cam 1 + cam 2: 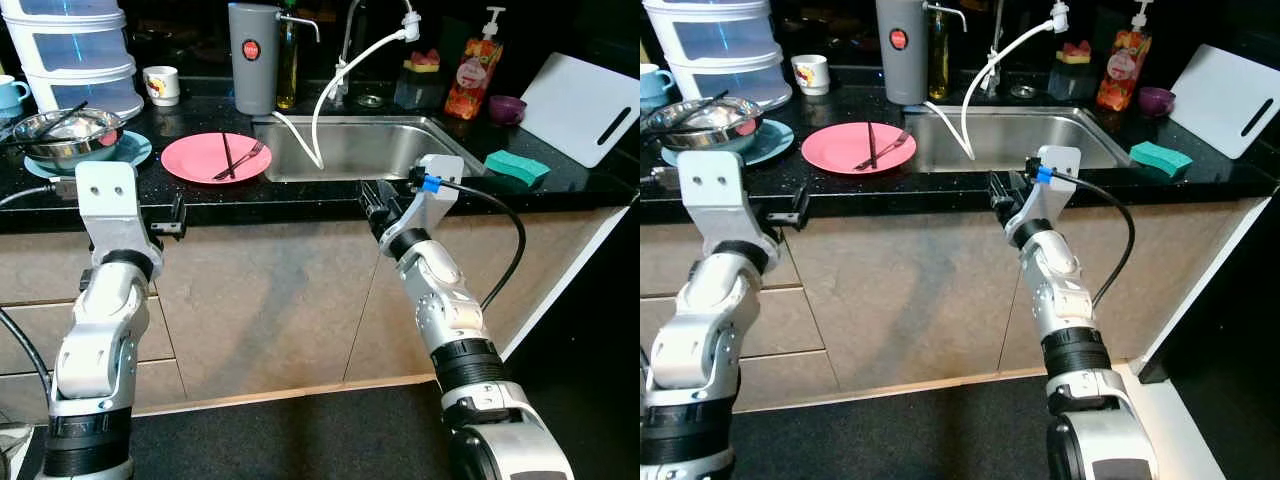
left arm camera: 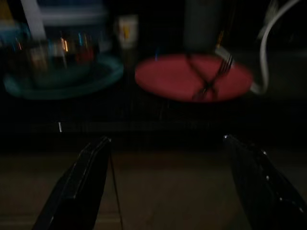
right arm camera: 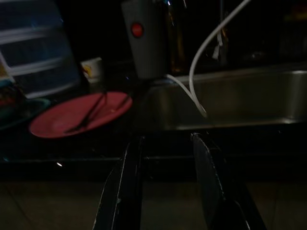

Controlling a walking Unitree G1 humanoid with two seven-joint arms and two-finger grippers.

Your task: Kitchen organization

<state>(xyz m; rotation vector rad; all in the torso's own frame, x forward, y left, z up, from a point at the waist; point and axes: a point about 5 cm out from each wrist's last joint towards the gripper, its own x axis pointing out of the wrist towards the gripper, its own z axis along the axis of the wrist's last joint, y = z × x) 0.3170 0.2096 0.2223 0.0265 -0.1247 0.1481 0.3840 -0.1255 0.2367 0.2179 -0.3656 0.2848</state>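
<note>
Grippers in the lower half of the frame, both raised before the counter edge and holding nothing. Left gripper [image 2: 163, 187] has its fingers spread wide apart; right gripper [image 3: 165, 182] has its fingers apart by a narrower gap. Beyond them, on the black counter [image 1: 330, 195], left of centre, lies a pink plate [image 1: 200, 160] carrying a fork [image 1: 245, 157] and a dark utensil crossed over it. Further left, a metal bowl [image 1: 65, 135] rests on a teal plate [image 1: 130, 150]. Centre: steel sink [image 1: 370, 150] with a white hose [image 1: 335, 80] hanging into it. Risk: lifting the pink plate by one rim could tip it, sliding the loose cutlery off onto the floor.
</note>
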